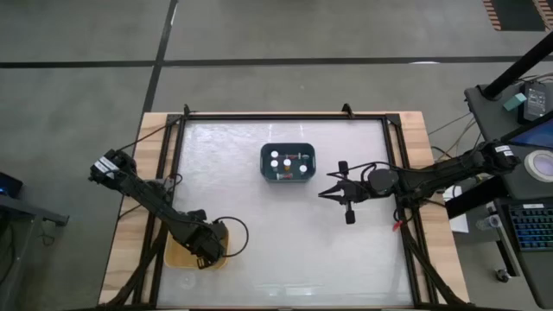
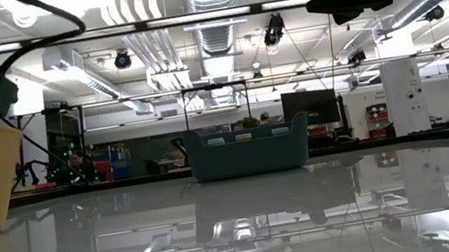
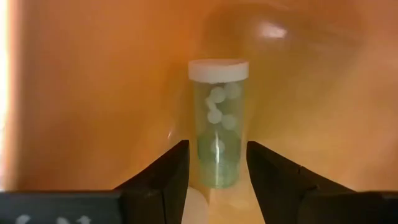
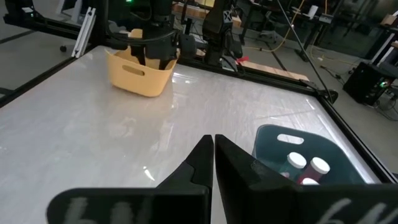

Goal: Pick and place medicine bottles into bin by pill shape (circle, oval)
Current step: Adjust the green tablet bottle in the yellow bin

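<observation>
Low view: glossy table (image 2: 249,222) mirrors ceiling lights (image 2: 207,16).

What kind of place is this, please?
Probably a robotics lab or workshop hall: exposed ceiling ducts and strip lights overhead, workbenches with monitors behind the table, and a concrete floor around it.

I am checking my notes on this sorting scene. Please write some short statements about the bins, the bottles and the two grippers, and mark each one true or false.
1. The left gripper is inside the yellow bin. True.
2. Its fingers stand apart on either side of a white-capped bottle. True.
3. The right gripper holds a bottle. False: it is shut and holds nothing.
4. The dark teal bin is empty. False: white-capped bottles stand in it.
5. The right gripper hovers beside the teal bin. True.
</observation>
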Action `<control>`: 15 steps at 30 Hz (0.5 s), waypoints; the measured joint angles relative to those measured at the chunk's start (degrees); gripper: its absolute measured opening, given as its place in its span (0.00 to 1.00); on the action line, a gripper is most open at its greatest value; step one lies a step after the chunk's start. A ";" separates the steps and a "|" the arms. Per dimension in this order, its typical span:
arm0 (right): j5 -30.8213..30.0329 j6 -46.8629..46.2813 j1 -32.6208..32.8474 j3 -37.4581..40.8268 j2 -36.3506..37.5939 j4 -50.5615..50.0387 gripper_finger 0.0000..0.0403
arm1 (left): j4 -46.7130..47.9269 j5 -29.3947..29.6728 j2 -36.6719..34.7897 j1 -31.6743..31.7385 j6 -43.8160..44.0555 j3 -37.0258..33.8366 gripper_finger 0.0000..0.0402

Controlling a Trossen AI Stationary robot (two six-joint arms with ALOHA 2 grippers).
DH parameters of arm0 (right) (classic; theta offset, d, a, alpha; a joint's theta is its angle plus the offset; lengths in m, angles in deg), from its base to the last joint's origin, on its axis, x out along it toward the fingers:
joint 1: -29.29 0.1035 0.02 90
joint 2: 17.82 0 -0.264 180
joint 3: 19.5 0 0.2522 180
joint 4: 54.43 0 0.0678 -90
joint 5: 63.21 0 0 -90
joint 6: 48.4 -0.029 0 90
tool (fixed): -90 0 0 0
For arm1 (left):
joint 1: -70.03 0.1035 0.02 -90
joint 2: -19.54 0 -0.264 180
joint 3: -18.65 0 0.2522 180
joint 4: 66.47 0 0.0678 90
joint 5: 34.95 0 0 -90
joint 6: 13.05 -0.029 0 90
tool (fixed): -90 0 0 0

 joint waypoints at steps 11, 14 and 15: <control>-0.01 -0.41 0.00 0.02 0.00 0.04 0.02 | -1.11 0.87 0.00 0.02 0.01 -0.95 0.36; -0.02 -0.41 0.00 0.02 0.00 0.07 0.02 | -1.11 0.94 0.00 0.02 -0.17 -0.79 0.33; -0.02 -0.41 0.00 0.02 0.00 0.09 0.02 | -1.11 0.96 0.00 0.02 -0.19 -0.74 0.32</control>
